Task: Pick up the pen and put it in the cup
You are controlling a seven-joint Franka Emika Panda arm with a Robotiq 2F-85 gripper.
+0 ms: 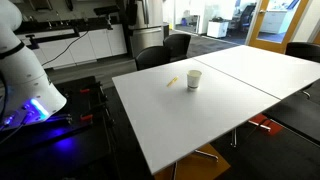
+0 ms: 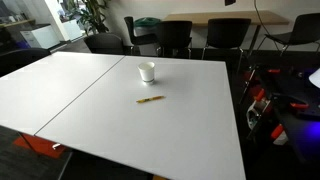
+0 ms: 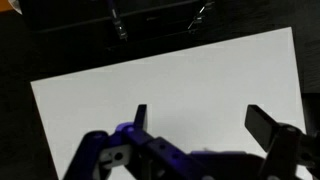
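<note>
The yellowish pen (image 1: pixel 172 81) lies flat on the white table (image 1: pixel 200 115), just beside the small white cup (image 1: pixel 193 79), which stands upright. Both also show in an exterior view, the pen (image 2: pixel 150 99) in front of the cup (image 2: pixel 147 71). In the wrist view my gripper (image 3: pixel 200 122) is open and empty, its two dark fingers spread above bare white tabletop (image 3: pixel 180 80). Neither pen nor cup shows in the wrist view. The gripper itself is out of frame in one exterior view; only the robot's white base (image 1: pixel 25 70) shows there.
Black chairs (image 1: pixel 163 52) stand along the far side of the table, and more (image 2: pixel 175 36) show in an exterior view. A seam (image 2: pixel 85 95) joins two tabletops. Red and black gear (image 2: pixel 285 100) lies on the robot's black stand beside the table.
</note>
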